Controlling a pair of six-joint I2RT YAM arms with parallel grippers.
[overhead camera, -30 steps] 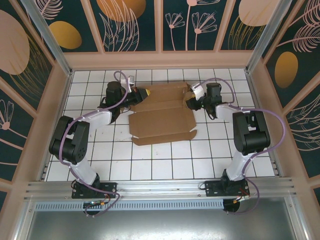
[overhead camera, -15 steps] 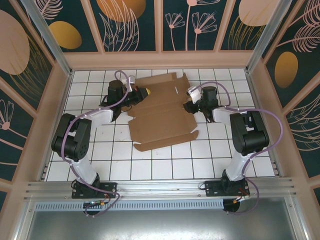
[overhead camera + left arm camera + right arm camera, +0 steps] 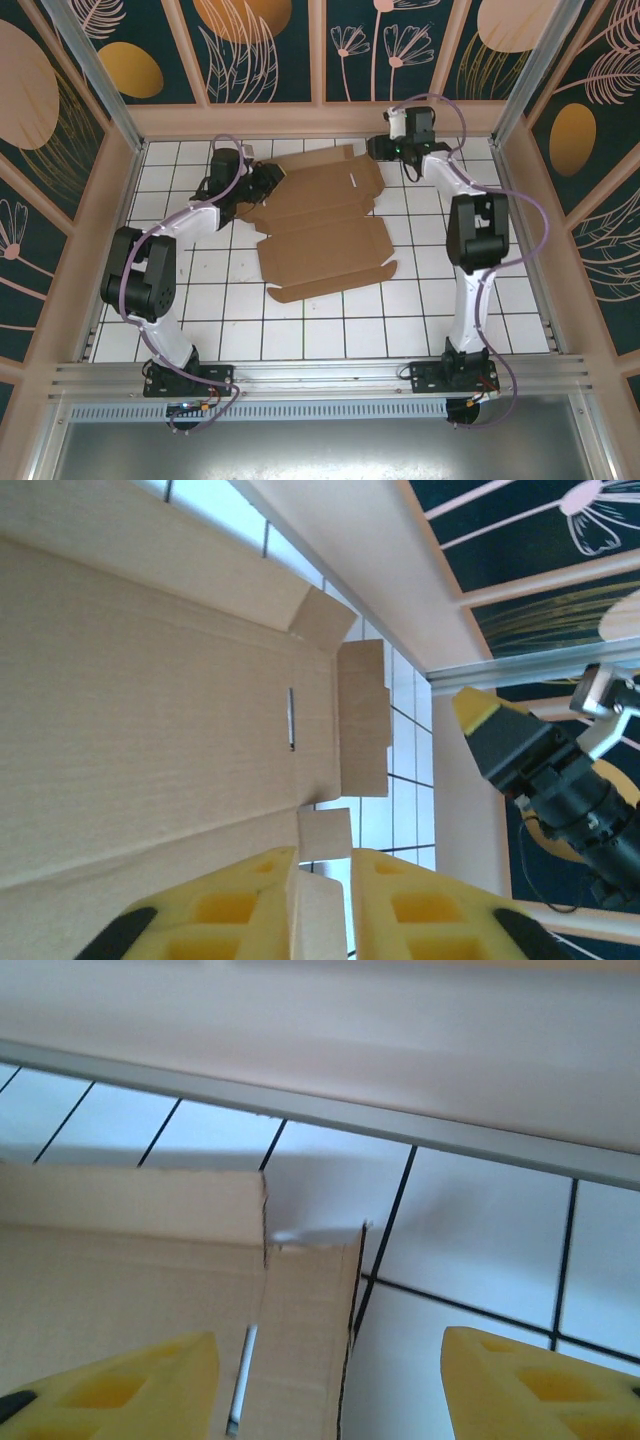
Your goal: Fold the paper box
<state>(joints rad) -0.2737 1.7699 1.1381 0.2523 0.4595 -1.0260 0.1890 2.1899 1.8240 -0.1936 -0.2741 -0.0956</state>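
Left wrist view: the left gripper [image 3: 322, 870] stood narrowly parted, a flap of the paper box [image 3: 150, 710] in its gap — the right gripper [image 3: 330, 1360] gaped wide over the box's far-right corner.

The table [image 3: 330, 335] is lit brightly and evenly from above in the top view. Only soft, short shadows are thrown beside the arms and under the raised edges of the paper box [image 3: 325, 230], and detail there is rendered sharply. In the left wrist view the tiles beyond the left jaws are washed out to a bluish white, and the jaws themselves are blurred. In the right wrist view the right jaws are likewise out of focus, the wall ahead is smeared, and a grey shadow is cast by a flap on the tile ahead between them.
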